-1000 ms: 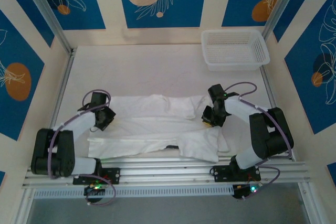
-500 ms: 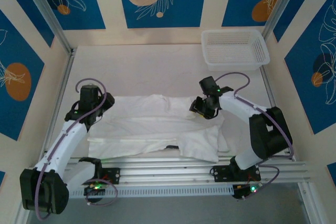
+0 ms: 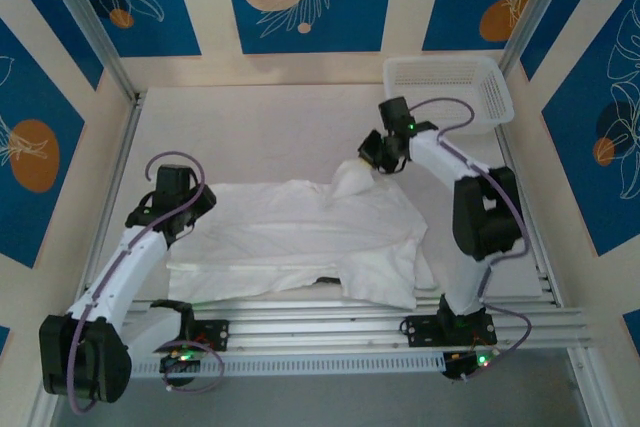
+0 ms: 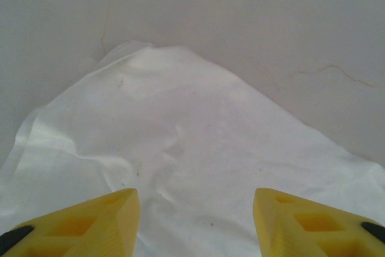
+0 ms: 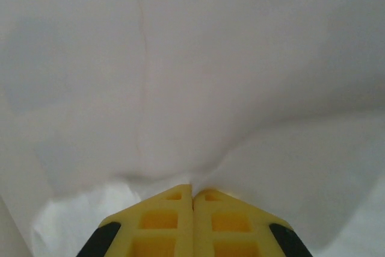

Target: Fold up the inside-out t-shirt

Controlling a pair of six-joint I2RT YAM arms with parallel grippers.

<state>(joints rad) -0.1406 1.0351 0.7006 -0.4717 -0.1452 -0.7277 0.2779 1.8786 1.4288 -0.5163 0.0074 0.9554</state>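
The t-shirt (image 3: 300, 232) is plain white with no print, and the table (image 3: 250, 127) is off-white. At upper right, the basket (image 3: 447, 97) is white mesh. The walls (image 3: 310, 17) show blue panels with orange circles and white leaf outlines, between cream stripes. The arms (image 3: 125, 262) are white with black joints and purple cables (image 3: 175, 158). The left gripper (image 4: 195, 206) and right gripper (image 5: 192, 189) have yellow fingers (image 4: 99, 224).

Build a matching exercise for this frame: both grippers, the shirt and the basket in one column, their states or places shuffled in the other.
Things:
1 left gripper
2 right gripper
3 t-shirt
4 basket

States or places:
A far right corner of the table
B shut, pinching the t-shirt
C spread mostly flat, one part lifted
D open, at the t-shirt's left end

Pairs: 1-D; 2-B; 3-C; 4-A
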